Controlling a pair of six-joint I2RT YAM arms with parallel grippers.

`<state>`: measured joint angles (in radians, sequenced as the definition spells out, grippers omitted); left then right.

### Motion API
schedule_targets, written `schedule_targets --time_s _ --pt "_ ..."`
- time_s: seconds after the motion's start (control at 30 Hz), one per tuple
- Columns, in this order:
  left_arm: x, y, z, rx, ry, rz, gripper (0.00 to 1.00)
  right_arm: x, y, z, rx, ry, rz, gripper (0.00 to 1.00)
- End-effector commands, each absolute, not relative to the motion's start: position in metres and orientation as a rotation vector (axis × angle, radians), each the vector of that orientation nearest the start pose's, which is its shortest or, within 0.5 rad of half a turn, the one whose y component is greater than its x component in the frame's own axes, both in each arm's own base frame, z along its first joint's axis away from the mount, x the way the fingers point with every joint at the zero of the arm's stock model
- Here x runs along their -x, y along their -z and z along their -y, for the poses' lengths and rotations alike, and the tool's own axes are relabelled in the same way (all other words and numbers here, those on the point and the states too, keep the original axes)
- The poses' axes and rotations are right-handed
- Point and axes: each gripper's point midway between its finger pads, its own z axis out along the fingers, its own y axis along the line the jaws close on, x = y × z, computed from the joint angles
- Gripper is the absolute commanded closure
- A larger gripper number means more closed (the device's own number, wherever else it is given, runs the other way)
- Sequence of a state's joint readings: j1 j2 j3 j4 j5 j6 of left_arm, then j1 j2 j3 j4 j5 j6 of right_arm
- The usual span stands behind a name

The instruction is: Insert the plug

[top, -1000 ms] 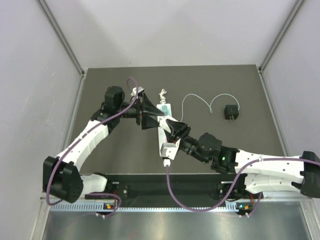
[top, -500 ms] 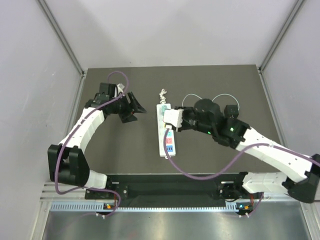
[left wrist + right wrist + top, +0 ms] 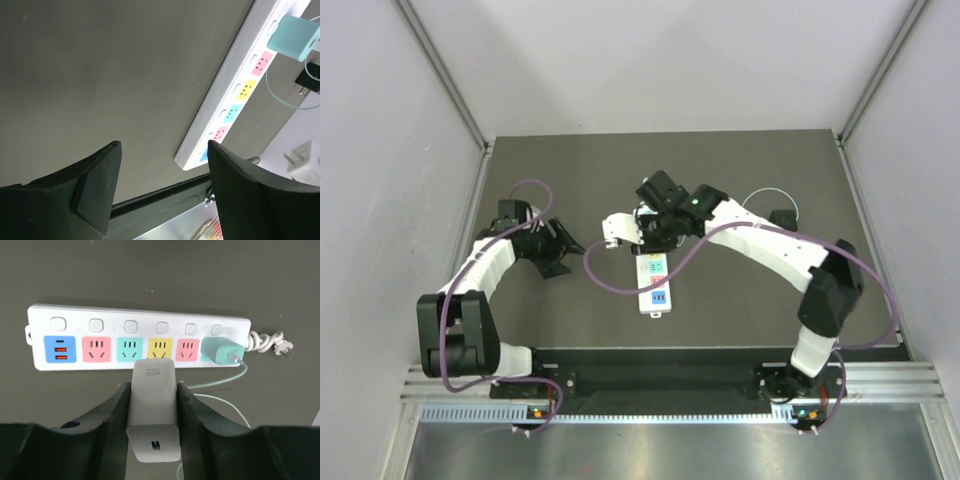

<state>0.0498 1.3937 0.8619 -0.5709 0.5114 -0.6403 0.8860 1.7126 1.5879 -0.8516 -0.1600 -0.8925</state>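
Observation:
The teal-green plug [image 3: 222, 351] sits in the end socket of the long white power strip [image 3: 140, 322], with its thin cable [image 3: 220, 382] trailing off. It also shows in the left wrist view [image 3: 298, 42]. My right gripper [image 3: 152, 390] is shut on a plain white 80W charger block [image 3: 152, 410] and holds it above the strip near the yellow socket. In the top view the right gripper [image 3: 642, 226] hovers over the strip's far end [image 3: 654, 285] and hides the teal plug. My left gripper [image 3: 560, 252] is open and empty, left of the strip.
A small black adapter [image 3: 782, 220] lies at the back right with a loop of thin cable [image 3: 770, 193]. The strip's bundled white cord end [image 3: 272, 342] lies beyond the teal plug. The table's front rail [image 3: 660, 360] runs along the near edge.
My right gripper has lowered the white block over the strip's far end. My left gripper has pulled back to the left, away from the strip.

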Motion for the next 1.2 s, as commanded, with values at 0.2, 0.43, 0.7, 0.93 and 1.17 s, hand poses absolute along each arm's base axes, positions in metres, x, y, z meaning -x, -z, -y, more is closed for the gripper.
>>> schedule_targets --time_s 0.2,0.43,0.7,0.93,1.17 --pt "-0.297 -0.122 0.076 0.658 0.786 -2.445 0.26 -0.296 -0.155 -0.342 2.193 -0.222 -1.578 1.0" --pt "-0.291 -0.123 0.068 0.654 0.715 -2.424 0.26 -0.31 -0.132 -0.342 2.241 -0.18 -1.616 1.0" --pt "-0.292 -0.123 0.063 0.669 0.682 -2.406 0.26 -0.317 -0.108 -0.339 2.265 -0.145 -1.68 1.0" --pt "-0.292 -0.122 0.064 0.671 0.692 -2.414 0.26 -0.328 -0.097 -0.331 2.255 -0.108 -1.734 1.0" --pt "-0.292 -0.122 0.064 0.67 0.696 -2.412 0.26 -0.331 -0.088 -0.328 2.248 -0.105 -1.779 1.0"
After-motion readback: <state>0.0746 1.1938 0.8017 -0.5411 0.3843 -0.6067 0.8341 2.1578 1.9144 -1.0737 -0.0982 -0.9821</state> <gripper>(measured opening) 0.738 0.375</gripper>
